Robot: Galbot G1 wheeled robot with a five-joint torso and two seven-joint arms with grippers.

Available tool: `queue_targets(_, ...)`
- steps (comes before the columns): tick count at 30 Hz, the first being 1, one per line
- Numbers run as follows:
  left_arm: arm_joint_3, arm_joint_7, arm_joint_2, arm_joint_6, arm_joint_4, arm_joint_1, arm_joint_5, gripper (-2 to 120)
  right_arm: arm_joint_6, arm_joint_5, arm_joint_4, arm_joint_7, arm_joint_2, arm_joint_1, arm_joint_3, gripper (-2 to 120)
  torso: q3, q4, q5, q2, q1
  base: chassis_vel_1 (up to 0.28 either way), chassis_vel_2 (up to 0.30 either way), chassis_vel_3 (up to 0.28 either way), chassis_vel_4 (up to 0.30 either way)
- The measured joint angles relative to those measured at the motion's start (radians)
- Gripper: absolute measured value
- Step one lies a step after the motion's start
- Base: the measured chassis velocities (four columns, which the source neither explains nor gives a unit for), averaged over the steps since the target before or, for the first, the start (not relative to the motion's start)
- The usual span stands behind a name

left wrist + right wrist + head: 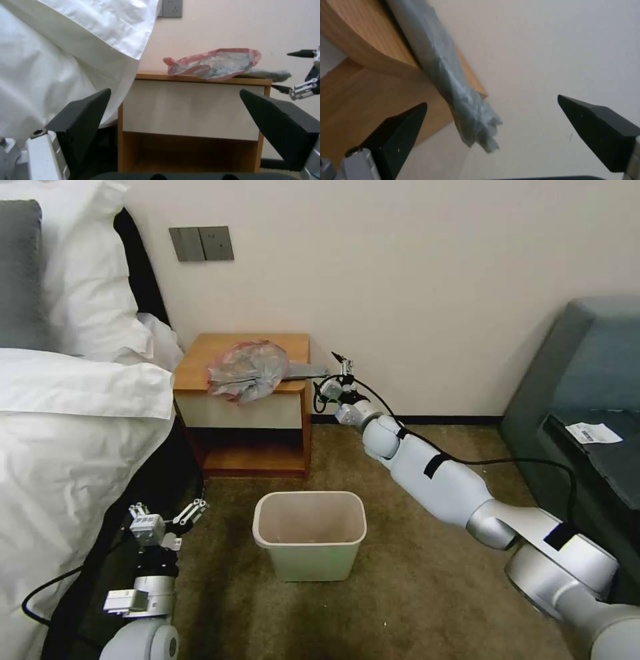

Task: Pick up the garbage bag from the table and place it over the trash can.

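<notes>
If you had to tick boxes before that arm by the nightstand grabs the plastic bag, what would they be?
1. Right end effector open: ok.
2. Crinkly grey garbage bag with pinkish-red rim on orange-brown wooden nightstand: ok.
3. Bag's twisted grey tail between the right fingers: ok, not yet gripped.
4. Pale cream-green plastic trash can upright on the carpet: ok.
5. Left end effector open, low beside the white bedding: ok.

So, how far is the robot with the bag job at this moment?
Nothing is finished: the garbage bag lies on the table, its grey tail past the table's right edge. In hand: the right pincer, open, is beside that tail, not touching it. The left pincer waits open, low by the bed. Left: gripping, lifting, and fitting the bag over the trash can.
</notes>
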State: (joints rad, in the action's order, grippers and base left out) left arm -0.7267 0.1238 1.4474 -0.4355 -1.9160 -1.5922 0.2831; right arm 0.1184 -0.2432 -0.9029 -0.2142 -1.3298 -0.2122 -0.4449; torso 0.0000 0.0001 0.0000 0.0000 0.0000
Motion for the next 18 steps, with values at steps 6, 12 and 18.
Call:
queue_targets(6, 0.0, -0.005, -0.001, 0.0, 0.0, 0.007, -0.001, 97, 0.013, -0.02, 0.016, 0.004, -0.01, 0.01, -0.012, 93, 0.0, 0.0, 0.0, 0.0, 0.0, 0.0, 0.0, 0.0, 0.0)
queue_targets(12, 0.003, -0.007, -0.004, 0.002, 0.0, 0.009, -0.006, 97, 0.019, -0.02, 0.028, 0.002, -0.01, 0.01, -0.012, 72, 0.0, -0.0001, 0.0, 0.0, 0.0, 0.0, 0.0, 0.0, 0.0)
queue_targets(18, 0.002, -0.008, -0.005, 0.003, -0.001, 0.009, -0.006, 97, 0.033, -0.04, 0.037, 0.001, -0.009, 0.01, -0.008, 52, 0.0, -0.0001, 0.0, 0.0, 0.0, 0.0, 0.0, 0.0, 0.0)
